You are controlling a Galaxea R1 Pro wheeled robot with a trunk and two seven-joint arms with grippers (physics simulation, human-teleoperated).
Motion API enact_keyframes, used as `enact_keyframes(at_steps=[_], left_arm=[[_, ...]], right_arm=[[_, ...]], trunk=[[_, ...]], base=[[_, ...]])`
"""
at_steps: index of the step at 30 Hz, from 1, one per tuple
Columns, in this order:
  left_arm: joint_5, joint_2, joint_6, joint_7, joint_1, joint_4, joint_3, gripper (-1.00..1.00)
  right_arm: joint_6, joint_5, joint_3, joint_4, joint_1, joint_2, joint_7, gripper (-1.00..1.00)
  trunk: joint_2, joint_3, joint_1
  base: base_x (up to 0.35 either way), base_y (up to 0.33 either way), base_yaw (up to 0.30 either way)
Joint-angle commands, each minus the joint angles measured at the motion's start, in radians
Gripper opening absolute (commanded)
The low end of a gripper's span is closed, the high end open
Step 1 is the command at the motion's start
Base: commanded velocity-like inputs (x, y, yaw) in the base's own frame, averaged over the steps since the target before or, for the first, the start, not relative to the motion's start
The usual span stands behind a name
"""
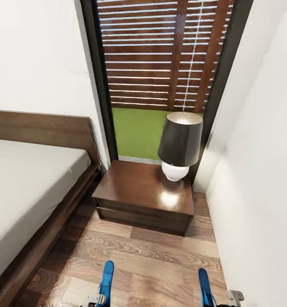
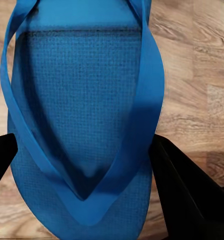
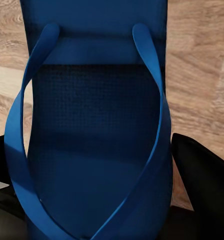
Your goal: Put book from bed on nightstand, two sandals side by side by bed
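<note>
Both blue sandals are held above the wood floor, each in one gripper. The left sandal (image 1: pixel 105 279) (image 2: pixel 82 100) sits between the black fingers (image 2: pixel 184 192) of my left gripper (image 2: pixel 87 172), which is shut on it. My right gripper (image 3: pixel 99 175) is shut on the right sandal (image 1: pixel 205 286) (image 3: pixel 97 125), and one dark finger (image 3: pixel 204 180) shows beside its sole. The bed (image 1: pixel 28 179), with grey mattress and dark frame, lies at the left. The dark-brown nightstand (image 1: pixel 134 189) stands ahead between bed and wall. The book is out of view.
A lamp (image 1: pixel 179 143) with a black shade and white base stands on the nightstand's right rear corner. A tall dark-framed window (image 1: pixel 160 64) is behind it. A white wall (image 1: pixel 262 179) closes the right side. Wood floor (image 1: pixel 152 264) lies between me and the nightstand.
</note>
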Motion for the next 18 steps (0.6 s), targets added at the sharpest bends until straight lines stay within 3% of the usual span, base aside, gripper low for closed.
enact_keyframes(at_steps=[1, 18], left_arm=[[0.008, 0.001, -0.004, -0.001, -0.001, 0.001, -0.008, -1.00], [0.007, 0.001, -0.004, -0.001, -0.001, 0.002, -0.008, -1.00]], right_arm=[[0.003, 0.007, -0.008, -0.001, 0.000, 0.000, 0.004, -1.00], [0.003, 0.008, -0.008, -0.001, 0.000, 0.000, 0.004, -1.00]], trunk=[[0.000, -0.001, 0.000], [0.000, -0.001, 0.000]], base=[[0.000, 0.000, 0.281], [0.000, 0.000, 0.281]])
